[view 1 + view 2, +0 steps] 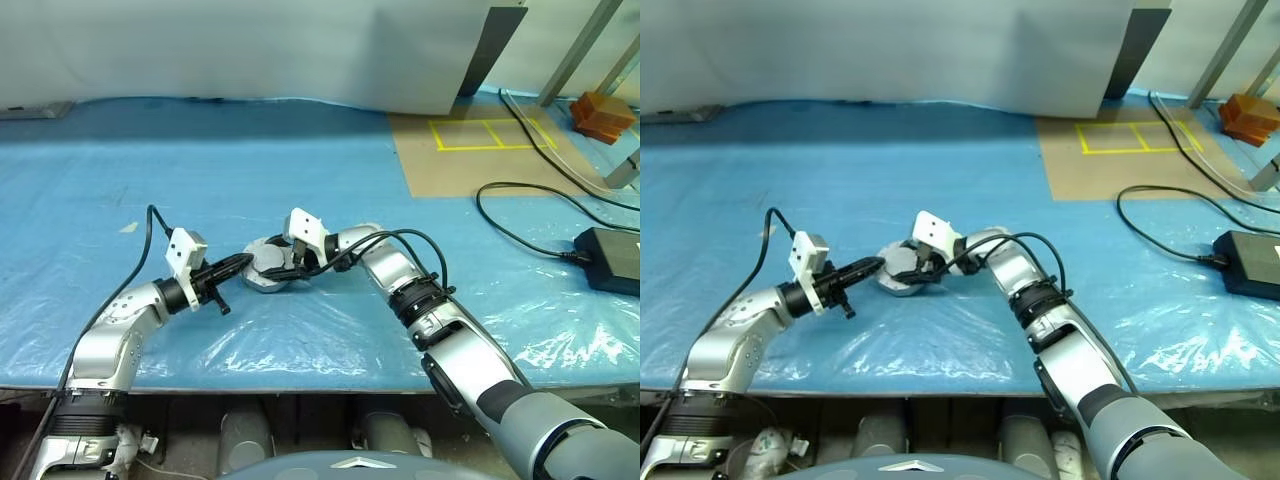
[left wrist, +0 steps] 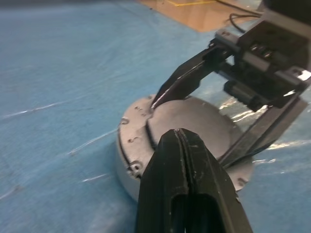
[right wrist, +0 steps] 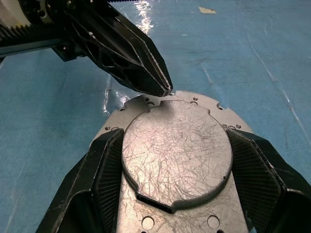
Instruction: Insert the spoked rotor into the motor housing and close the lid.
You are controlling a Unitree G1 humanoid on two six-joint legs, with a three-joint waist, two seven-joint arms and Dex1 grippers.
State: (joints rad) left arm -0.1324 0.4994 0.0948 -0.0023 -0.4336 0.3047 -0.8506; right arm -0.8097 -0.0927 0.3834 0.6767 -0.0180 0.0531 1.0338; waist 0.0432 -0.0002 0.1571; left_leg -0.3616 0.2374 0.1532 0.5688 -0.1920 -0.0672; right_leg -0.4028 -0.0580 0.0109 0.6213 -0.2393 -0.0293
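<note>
The motor housing [image 2: 124, 165] is a squat grey cylinder standing mid-table on the blue sheet. On top of it lies the lid [image 3: 177, 160], a scratched round grey plate set in a flange with screw holes. My right gripper [image 1: 283, 265] reaches in from the right. Its two fingers [image 3: 104, 165] press against opposite sides of the lid's raised disc. From the left comes my left gripper [image 2: 177, 133], shut, with its joined tips [image 3: 163, 90] touching the lid's rim. The spoked rotor is hidden from view.
A black power brick [image 1: 608, 258] with looping cables lies at the right. Behind it is a brown board with yellow tape squares [image 1: 480, 150] and an orange block [image 1: 603, 115]. The blue sheet [image 1: 200, 170] stretches wide to the left and back.
</note>
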